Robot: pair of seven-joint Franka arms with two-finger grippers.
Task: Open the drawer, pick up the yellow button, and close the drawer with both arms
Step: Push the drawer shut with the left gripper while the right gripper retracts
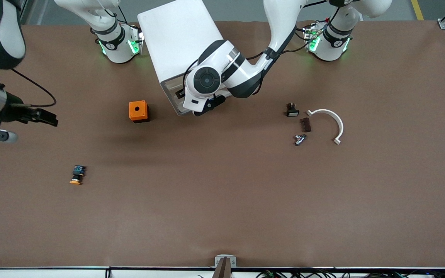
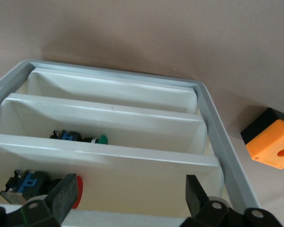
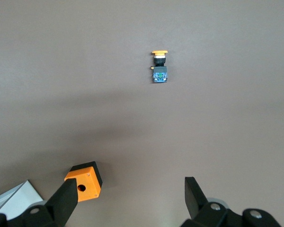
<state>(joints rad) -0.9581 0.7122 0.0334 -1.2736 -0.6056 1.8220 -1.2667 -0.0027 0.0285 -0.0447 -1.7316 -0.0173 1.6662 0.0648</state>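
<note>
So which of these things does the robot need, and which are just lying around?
Needed:
drawer in the white cabinet
orange-capped button on the table
left gripper, open at the drawer
right gripper, open

Lying about:
orange cube
white curved bracket
black part with white face
brown block
metal piece

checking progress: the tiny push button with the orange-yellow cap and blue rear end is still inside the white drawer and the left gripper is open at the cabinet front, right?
Not quite. The tiny push button with the orange-yellow cap lies out on the brown table, as the front view shows. The rest holds: the left gripper is open at the white cabinet's front, over a white drawer.
</note>
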